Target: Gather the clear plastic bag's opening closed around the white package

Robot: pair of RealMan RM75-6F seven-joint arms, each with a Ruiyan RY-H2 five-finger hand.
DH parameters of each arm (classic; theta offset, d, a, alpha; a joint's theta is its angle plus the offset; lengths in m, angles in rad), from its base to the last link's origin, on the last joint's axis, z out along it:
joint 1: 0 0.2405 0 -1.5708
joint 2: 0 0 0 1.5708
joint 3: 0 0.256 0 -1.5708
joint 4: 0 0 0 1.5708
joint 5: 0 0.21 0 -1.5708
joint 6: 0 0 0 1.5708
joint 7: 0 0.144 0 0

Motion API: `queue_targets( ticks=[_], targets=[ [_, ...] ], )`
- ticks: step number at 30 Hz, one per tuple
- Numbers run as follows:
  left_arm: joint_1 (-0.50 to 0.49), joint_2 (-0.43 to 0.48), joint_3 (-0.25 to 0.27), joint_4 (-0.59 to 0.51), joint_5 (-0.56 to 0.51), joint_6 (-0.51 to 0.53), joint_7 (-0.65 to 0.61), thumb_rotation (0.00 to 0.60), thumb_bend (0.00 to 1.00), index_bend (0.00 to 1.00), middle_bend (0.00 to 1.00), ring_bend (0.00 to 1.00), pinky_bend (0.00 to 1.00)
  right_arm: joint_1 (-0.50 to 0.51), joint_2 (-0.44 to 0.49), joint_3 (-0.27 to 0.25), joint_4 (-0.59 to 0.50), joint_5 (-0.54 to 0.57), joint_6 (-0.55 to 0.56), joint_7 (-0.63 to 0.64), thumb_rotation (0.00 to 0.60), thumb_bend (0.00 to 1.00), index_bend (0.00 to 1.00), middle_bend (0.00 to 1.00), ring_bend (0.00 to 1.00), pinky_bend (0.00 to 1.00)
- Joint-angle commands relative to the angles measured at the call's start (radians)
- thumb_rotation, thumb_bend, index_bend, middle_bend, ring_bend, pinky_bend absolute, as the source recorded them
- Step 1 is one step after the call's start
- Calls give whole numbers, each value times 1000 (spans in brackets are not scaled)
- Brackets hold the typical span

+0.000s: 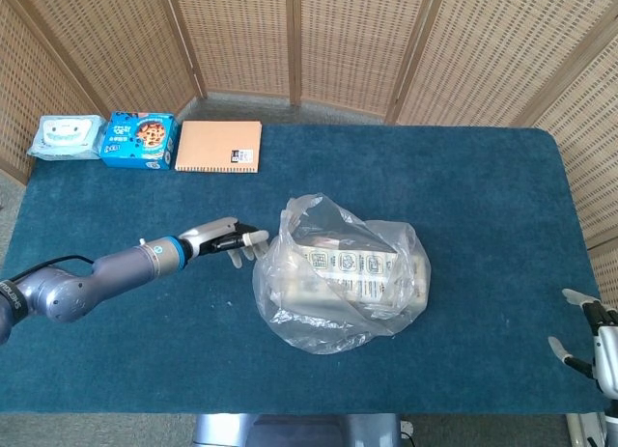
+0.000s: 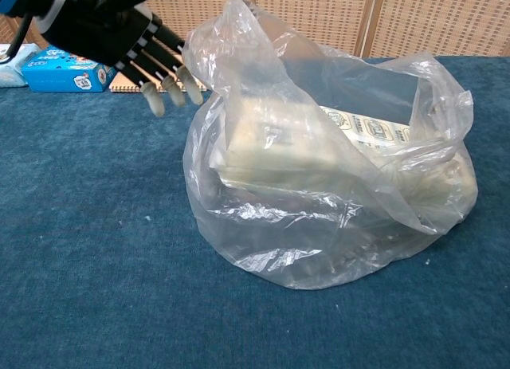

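Hovering left hand (image 1: 230, 242) with fingers spread, holding nothing, just at 9 o'clock of clear plastic bag (image 1: 340, 273), white package (image 1: 352, 270) inside, mid-counter (image 1: 463, 186), right hand (image 1: 591, 333) spread at 4 o'clock edge.

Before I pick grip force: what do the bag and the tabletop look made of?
The clear plastic bag looks like thin, glossy film: see-through, crinkled, catching glare. The table seems covered in matte blue fabric, maybe felt or short carpet, with a fuzzy texture.
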Motion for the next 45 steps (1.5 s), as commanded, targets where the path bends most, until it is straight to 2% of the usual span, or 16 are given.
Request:
queue_targets(
  ticks=[1,7,13,23,28,33,39,45],
  targets=[
    [4,13,4,6,-3,-19,6,0,85,335,367,316,395,-1,1,0,-1,-1,2,0,600,243,235,328,353,355],
    [78,59,-115,-35,-49,1,-8,0,87,335,366,316,395,-1,3,0,-9,-8,8,-4,600,243,235,327,353,355],
    [120,32,-206,19,-149,-102,-64,0,86,334,366,316,397,-1,-2,-2,-9,-15,11,-3,600,242,234,325,353,355],
    [103,-39,-251,104,-230,-195,-87,0,85,335,366,316,406,-9,3,-1,-14,-14,22,-5,600,243,234,322,353,355],
    [80,-71,-236,124,-234,-199,-83,0,86,335,366,316,407,-10,1,-1,-11,-11,20,-2,600,243,234,322,353,355],
    [53,-93,-198,125,-216,-198,-69,0,87,335,366,316,407,-12,0,-1,-6,-9,19,2,600,243,234,322,353,355],
    [22,-108,-123,126,-178,-160,-54,0,87,335,366,316,407,-14,-4,0,4,-4,16,12,600,243,234,321,353,355],
    [4,-76,-64,108,-131,-138,-25,0,88,334,366,316,408,-15,-7,-1,7,-5,16,14,600,243,234,319,353,355]
  ],
)
